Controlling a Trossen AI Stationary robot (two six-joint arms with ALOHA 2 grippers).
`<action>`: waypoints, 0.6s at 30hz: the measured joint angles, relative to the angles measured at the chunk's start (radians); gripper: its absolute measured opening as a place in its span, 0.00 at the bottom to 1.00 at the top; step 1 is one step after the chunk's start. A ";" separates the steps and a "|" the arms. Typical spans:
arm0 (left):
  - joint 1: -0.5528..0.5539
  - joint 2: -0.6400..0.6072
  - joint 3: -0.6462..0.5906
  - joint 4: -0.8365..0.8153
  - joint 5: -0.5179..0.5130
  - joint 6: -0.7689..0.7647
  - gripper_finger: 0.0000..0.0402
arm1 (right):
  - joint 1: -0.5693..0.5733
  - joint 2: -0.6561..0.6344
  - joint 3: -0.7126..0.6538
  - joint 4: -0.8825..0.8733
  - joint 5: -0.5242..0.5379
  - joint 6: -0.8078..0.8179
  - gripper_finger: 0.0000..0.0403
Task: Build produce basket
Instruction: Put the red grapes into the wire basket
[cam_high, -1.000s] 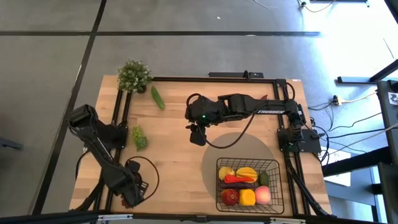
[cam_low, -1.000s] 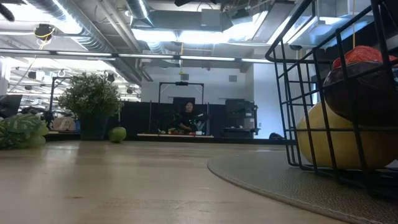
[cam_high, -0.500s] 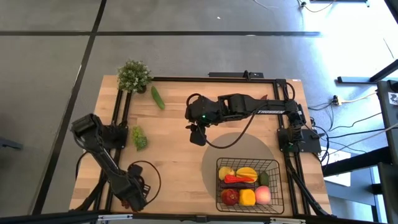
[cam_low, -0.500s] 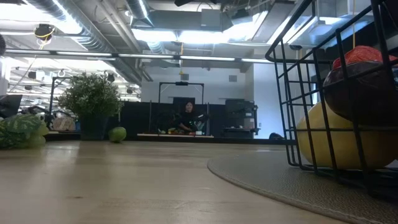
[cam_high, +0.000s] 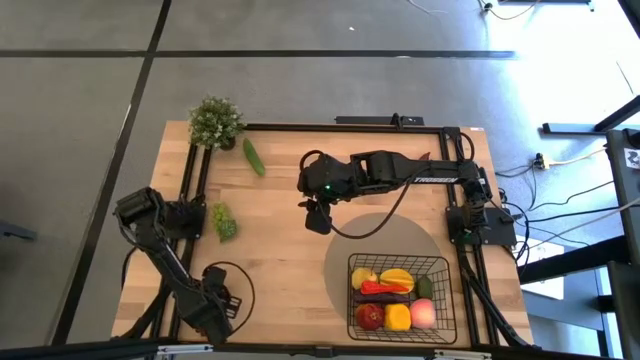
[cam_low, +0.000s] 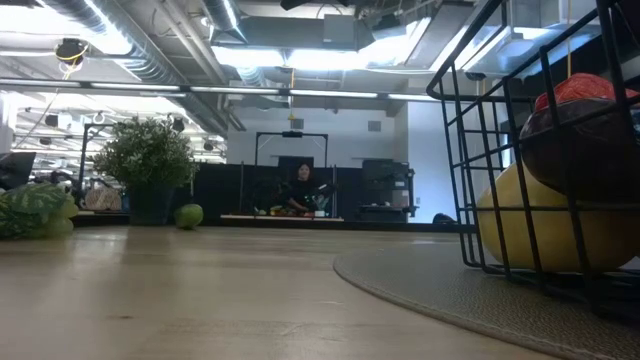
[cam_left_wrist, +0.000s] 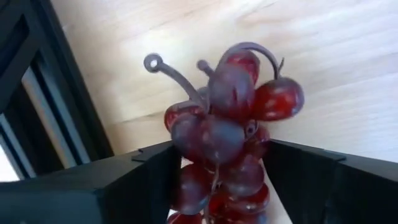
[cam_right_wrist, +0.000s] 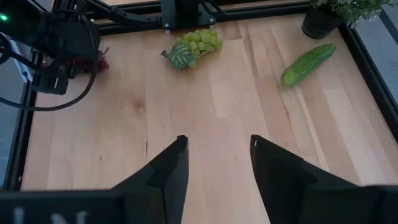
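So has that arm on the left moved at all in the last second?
Yes. The left gripper has come down toward the table, with purple grapes between its fingers.

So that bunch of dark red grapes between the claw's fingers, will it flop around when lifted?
Probably a little. The red grapes form a knobbly cluster on thin curved stems, so single berries may wobble. The rounded, glossy skins look slippery, so the left claw might pinch unevenly. It looks light for its bulk.

table (cam_high: 280, 260): matt wood | basket (cam_high: 440, 300): blk wire | grapes (cam_left_wrist: 230, 124): glossy
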 joint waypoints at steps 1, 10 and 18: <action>-0.001 0.000 0.000 -0.002 -0.004 -0.001 0.50 | 0.000 0.000 0.000 0.000 0.000 0.000 0.40; 0.008 0.000 0.000 -0.002 0.001 0.000 0.35 | 0.000 0.000 0.000 0.000 0.000 0.000 0.40; 0.010 -0.014 0.000 -0.004 -0.019 0.031 0.19 | 0.000 0.000 0.000 0.000 0.000 0.000 0.40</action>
